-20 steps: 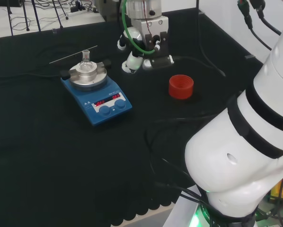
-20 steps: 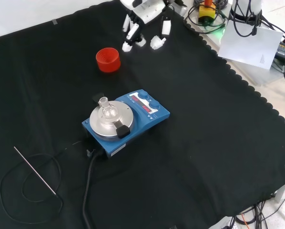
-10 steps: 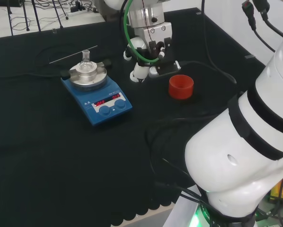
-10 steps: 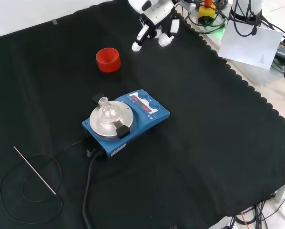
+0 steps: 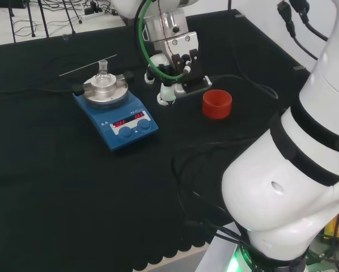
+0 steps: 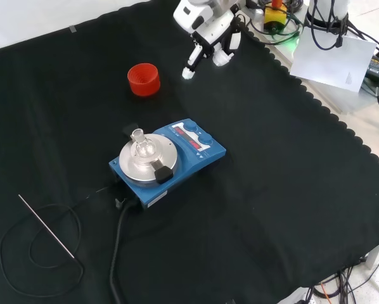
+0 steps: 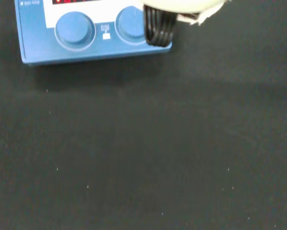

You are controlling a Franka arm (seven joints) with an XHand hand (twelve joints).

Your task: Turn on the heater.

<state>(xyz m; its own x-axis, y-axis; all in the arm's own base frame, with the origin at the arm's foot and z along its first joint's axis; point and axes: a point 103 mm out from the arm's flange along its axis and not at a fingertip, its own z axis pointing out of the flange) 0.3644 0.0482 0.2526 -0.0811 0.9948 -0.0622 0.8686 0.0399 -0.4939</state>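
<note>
In the head view the blue heater (image 5: pixel 116 117) sits on the black tabletop (image 5: pixel 73 187) left of centre, its red display lit and two blue knobs (image 5: pixel 134 131) facing the camera, with a small glass flask (image 5: pixel 103 75) standing on its round metal plate. The hand (image 5: pixel 172 62) hangs above the cloth between the heater and a red ribbed ring (image 5: pixel 217 103), touching neither; one finger points down and the others look partly curled, holding nothing. Half a second ago it was a little farther back, so it has come forward. The front view shows more clearly a thin metal rod (image 6: pixel 46 226) and a looped black cable (image 6: pixel 37 253) at lower left, and the power cord (image 6: pixel 118 247) leaving the heater (image 6: pixel 177 158). Here the hand (image 6: pixel 208 31) sits at the top edge, right of the red ring (image 6: pixel 143 79), well apart from the heater. The wrist view shows the heater's front edge (image 7: pixel 90 45) with both knobs (image 7: pixel 75 28) close up, beside a blurred white part of the hand (image 7: pixel 182 5).
</note>
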